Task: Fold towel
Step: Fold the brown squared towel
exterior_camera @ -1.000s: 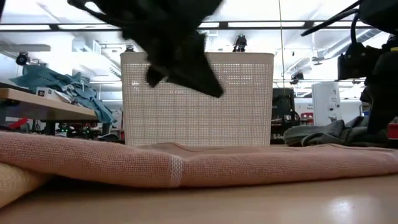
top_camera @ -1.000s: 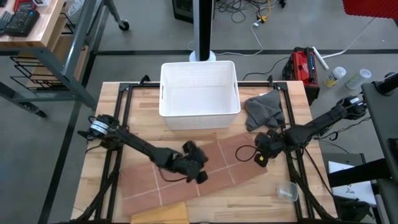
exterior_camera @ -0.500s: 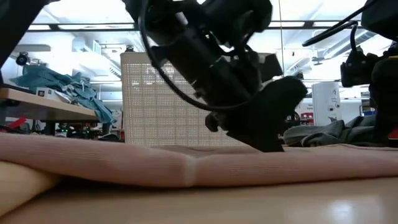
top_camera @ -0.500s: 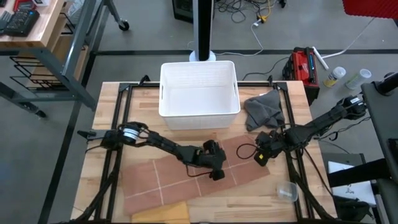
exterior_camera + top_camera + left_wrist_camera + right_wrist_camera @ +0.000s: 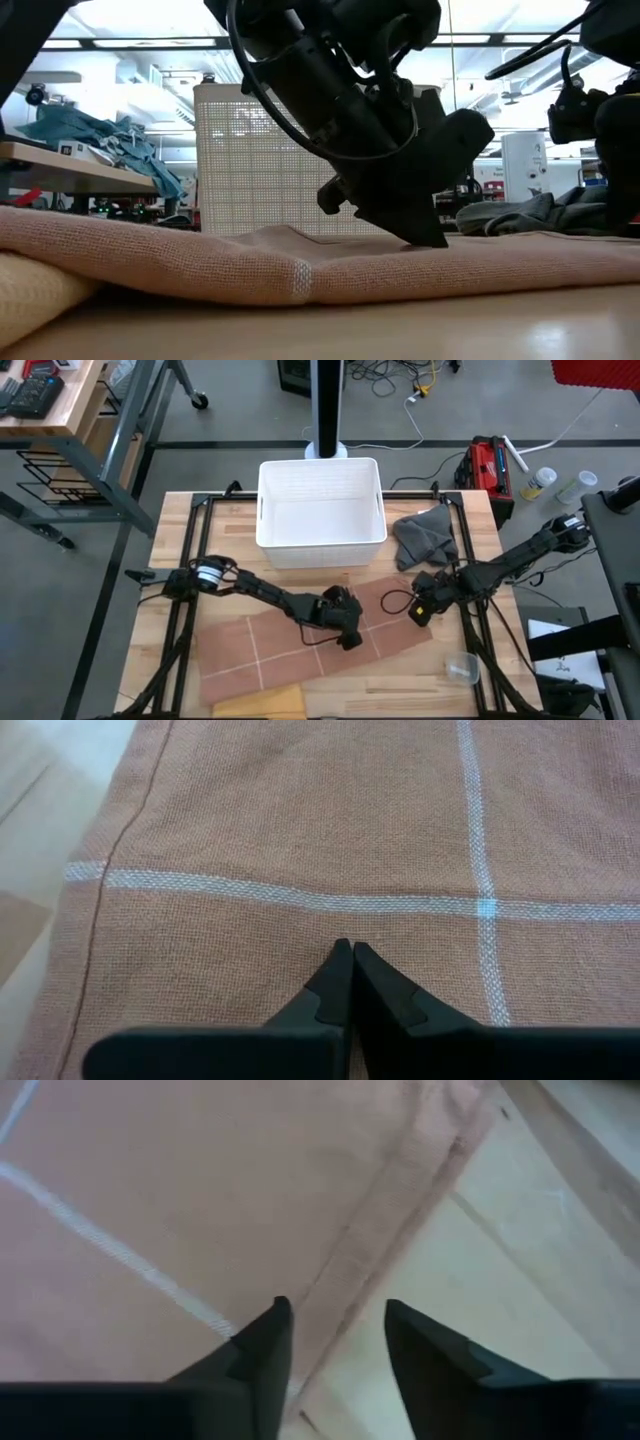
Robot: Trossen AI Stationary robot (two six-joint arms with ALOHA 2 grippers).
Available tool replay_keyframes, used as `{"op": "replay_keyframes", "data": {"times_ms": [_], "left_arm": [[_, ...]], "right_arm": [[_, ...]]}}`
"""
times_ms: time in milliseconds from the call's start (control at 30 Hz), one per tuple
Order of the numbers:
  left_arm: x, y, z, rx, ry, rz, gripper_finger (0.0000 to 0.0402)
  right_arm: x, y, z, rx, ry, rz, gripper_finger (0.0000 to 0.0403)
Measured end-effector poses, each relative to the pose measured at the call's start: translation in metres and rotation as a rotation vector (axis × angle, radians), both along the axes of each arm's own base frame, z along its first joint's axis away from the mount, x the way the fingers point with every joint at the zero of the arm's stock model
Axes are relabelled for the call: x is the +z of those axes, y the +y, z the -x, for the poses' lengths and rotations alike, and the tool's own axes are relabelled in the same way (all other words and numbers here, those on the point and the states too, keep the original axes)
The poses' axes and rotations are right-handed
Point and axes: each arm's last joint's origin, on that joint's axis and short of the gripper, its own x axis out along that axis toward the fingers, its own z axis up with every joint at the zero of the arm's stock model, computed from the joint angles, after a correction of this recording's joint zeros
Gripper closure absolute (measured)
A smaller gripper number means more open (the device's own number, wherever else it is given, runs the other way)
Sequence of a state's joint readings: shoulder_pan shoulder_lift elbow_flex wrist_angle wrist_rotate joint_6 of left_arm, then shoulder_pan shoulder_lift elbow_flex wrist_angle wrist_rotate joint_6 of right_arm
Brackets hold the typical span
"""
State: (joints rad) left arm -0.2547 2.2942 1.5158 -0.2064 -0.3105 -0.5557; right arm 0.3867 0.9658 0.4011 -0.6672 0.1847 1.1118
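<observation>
Left gripper [image 5: 347,638] is down on the pink towel [image 5: 270,655], fingers pressed together with nothing visibly between them, tips resting on the cloth beside a white stripe. The towel lies flat across the table's [image 5: 170,570] front half, at six o'clock from the white basket [image 5: 320,510]. Right gripper [image 5: 420,610] hovers at the towel's three o'clock end, fingers apart over its hem, holding nothing.

Coarse woven matt cloth towel [image 5: 310,645] lies on smooth pale wooden table [image 5: 420,680].
</observation>
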Motion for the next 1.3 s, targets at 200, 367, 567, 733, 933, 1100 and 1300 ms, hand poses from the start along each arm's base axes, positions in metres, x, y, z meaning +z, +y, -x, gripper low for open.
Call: {"op": "replay_keyframes", "data": {"times_ms": [200, 367, 567, 733, 933, 1100, 1300], "left_arm": [[0.0, -0.003, 0.001, 0.01, 0.003, 0.012, 0.0399], [0.0, -0.003, 0.001, 0.013, 0.003, 0.015, 0.04], [0.0, -0.004, 0.002, 0.015, 0.002, 0.018, 0.0398], [0.0, -0.006, 0.002, 0.01, -0.003, 0.021, 0.04], [0.001, -0.008, 0.001, 0.004, -0.021, 0.03, 0.0399], [0.001, -0.01, 0.001, 0.001, -0.025, 0.031, 0.0399], [0.001, -0.01, 0.001, 0.009, -0.034, 0.018, 0.04]], "right_arm": [[-0.002, -0.003, -0.008, -0.018, -0.026, -0.024, 0.0189], [-0.011, -0.003, -0.019, 0.002, -0.011, -0.05, 0.0181], [-0.012, -0.003, -0.03, 0.027, 0.055, -0.046, 0.0181], [-0.015, -0.001, -0.037, 0.05, 0.079, -0.034, 0.0184], [-0.013, 0.002, -0.054, 0.105, 0.064, -0.083, 0.0195], [-0.015, 0.001, -0.069, 0.145, 0.065, -0.127, 0.0217], [-0.017, 0.0, -0.081, 0.214, 0.093, -0.107, 0.0301]]}}
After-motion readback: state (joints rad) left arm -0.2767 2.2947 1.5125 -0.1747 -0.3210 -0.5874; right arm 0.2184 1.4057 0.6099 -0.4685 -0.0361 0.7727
